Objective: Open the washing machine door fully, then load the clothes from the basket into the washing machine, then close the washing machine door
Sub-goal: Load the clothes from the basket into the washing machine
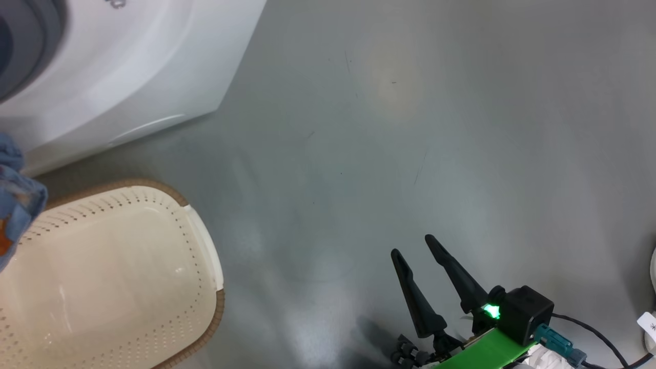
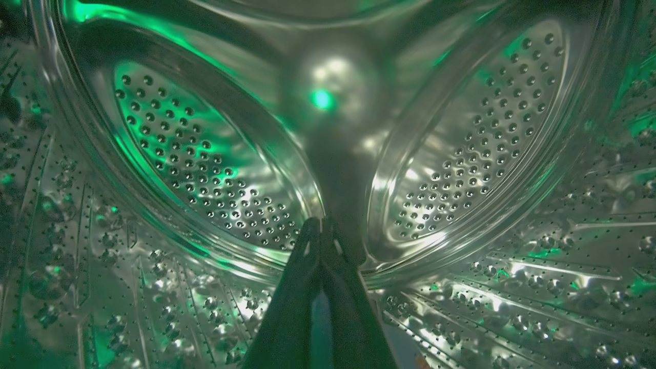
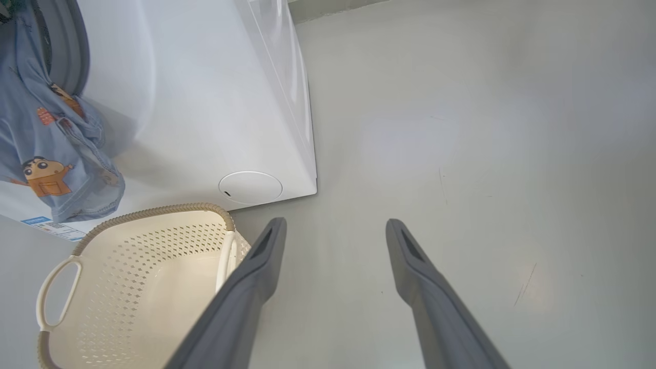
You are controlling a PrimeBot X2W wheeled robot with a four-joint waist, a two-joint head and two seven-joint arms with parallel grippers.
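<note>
The white washing machine (image 1: 128, 66) stands at the upper left, and its door is out of view. My left gripper (image 2: 320, 225) is deep inside the steel perforated drum (image 2: 205, 169). Its fingers are pressed together, with a sliver of blue cloth between them. The light-blue clothes (image 3: 46, 128) with cartoon figures hang out of the drum opening, down the machine's front (image 3: 205, 102) and over the grey gasket (image 3: 72, 46). A fold of the clothes (image 1: 15, 200) shows at the left edge. The cream basket (image 1: 102, 287) (image 3: 138, 266) lies bare below them. My right gripper (image 1: 411, 244) (image 3: 333, 225) hangs open over the floor, right of the basket.
Grey floor (image 1: 384, 128) spreads to the right of the machine and basket. A round white cover (image 3: 250, 187) and a small blue label (image 3: 46, 225) sit low on the machine's front. A white object with a tag (image 1: 648, 325) shows at the right edge.
</note>
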